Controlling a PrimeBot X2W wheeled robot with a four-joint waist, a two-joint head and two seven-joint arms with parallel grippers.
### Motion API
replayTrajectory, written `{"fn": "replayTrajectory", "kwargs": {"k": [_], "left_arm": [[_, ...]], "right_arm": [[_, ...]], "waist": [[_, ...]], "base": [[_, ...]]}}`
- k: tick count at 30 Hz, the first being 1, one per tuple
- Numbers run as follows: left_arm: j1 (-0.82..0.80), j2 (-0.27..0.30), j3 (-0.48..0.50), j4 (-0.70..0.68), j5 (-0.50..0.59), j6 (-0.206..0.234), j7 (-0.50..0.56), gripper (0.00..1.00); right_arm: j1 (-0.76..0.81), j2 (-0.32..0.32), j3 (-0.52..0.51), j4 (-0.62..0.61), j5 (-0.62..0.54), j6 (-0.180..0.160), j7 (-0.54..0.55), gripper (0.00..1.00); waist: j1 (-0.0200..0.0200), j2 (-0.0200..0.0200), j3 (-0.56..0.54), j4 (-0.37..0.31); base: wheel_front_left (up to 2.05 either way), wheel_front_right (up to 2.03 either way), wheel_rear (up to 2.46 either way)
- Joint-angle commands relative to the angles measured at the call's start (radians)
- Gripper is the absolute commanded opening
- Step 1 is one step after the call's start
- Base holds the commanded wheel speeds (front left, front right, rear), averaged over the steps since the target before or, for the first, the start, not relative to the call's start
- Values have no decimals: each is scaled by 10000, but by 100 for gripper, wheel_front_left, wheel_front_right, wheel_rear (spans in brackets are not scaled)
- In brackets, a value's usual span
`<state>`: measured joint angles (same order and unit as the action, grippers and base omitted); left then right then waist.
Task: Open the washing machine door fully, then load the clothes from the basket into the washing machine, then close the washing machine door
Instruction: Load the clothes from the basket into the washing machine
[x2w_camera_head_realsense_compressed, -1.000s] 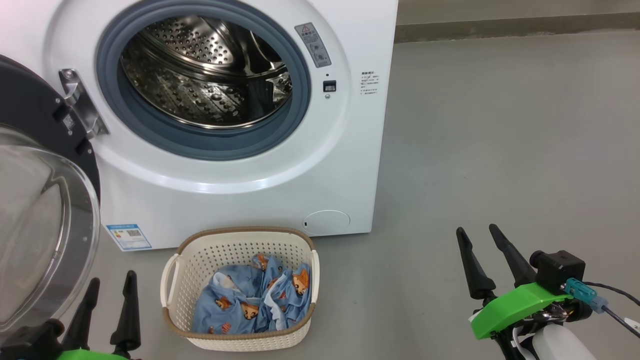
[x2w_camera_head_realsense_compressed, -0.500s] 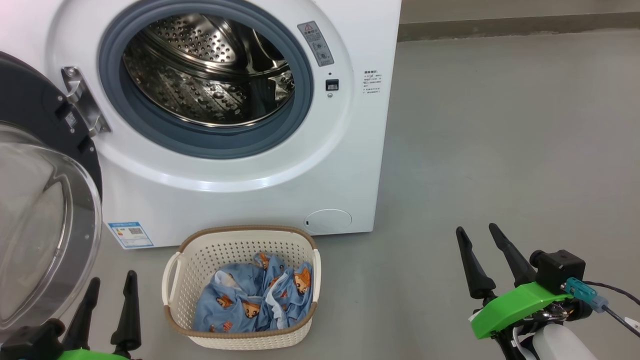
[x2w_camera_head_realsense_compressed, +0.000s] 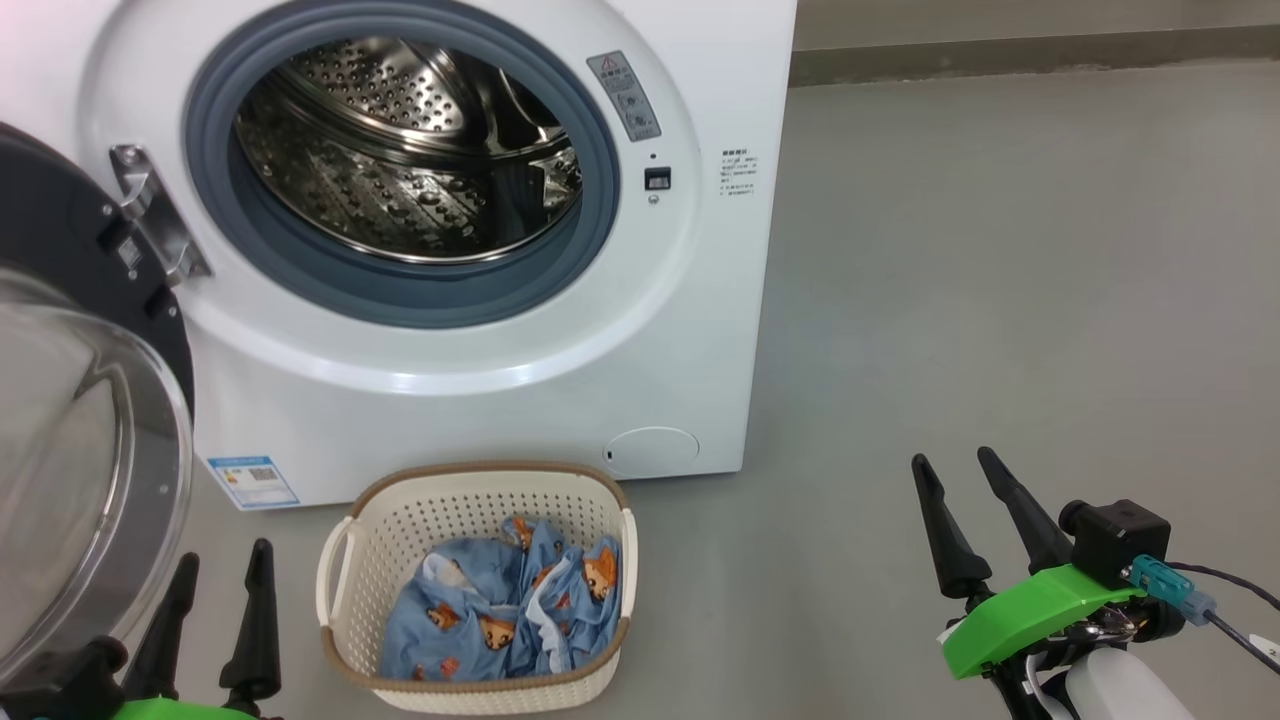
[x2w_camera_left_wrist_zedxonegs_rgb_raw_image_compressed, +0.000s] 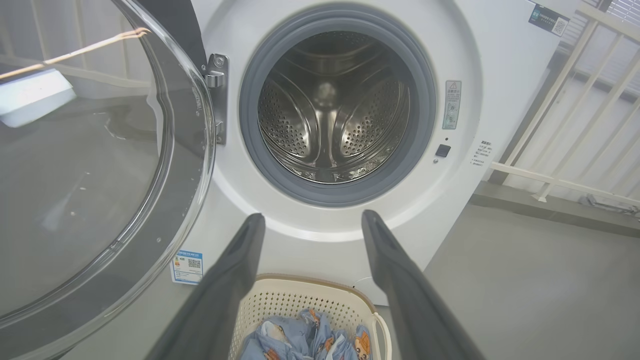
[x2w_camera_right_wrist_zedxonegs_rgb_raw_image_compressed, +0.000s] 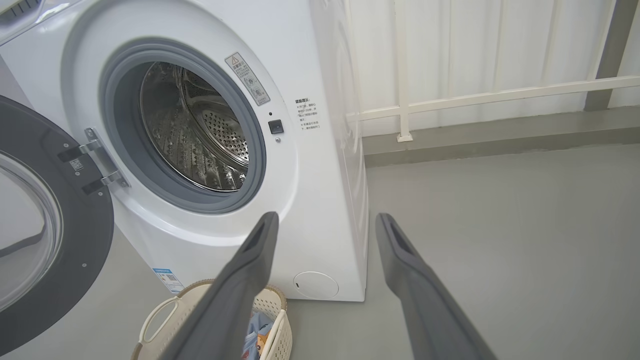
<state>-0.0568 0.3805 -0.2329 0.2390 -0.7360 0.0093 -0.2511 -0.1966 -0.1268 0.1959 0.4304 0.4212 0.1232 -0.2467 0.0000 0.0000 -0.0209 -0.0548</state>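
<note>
While my left pincer (x2w_camera_head_realsense_compressed: 226, 556) and right pincer (x2w_camera_head_realsense_compressed: 952, 460) hang spread and empty, the clothes (x2w_camera_head_realsense_compressed: 505, 620) lie in the basket (x2w_camera_head_realsense_compressed: 480, 470), at six o'clock from the washing machine (x2w_camera_head_realsense_compressed: 480, 400). Reaching in, my left pincer could knock the washing machine door (x2w_camera_head_realsense_compressed: 60, 230) at nine o'clock and swing it shutward.

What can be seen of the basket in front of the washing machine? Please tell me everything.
The basket is small, cream-white plastic, a rounded rectangle with walls full of small holes, a brown woven-look rim and a loop handle on each short side. It stands upright on the grey floor, just in front of the washing machine, below the open drum. Crumpled light blue clothes with orange animal prints lie inside. Whether it touches the machine cannot be told.
</note>
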Motion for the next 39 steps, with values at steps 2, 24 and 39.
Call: {"fn": "replayTrajectory", "kwargs": {"k": [2,24,39], "left_arm": [[-371,225,409,-236,135,6,-107,100],[-421,203,456,-110,67,78,-107,100],[-393,194,450,-129,127,96,-107,100]], "right_arm": [[-294,-40,233,-261,-49,75,-18,100],[-262,-4,220,-273,-14,75,-28,100],[-235,1,221,-348,-24,75,-8,100]], "waist": [[0,0,7,6],[0,0,-11,68],[0,0,21,73]], "base": [[126,-126,0],[81,-81,0],[0,0,0]]}}
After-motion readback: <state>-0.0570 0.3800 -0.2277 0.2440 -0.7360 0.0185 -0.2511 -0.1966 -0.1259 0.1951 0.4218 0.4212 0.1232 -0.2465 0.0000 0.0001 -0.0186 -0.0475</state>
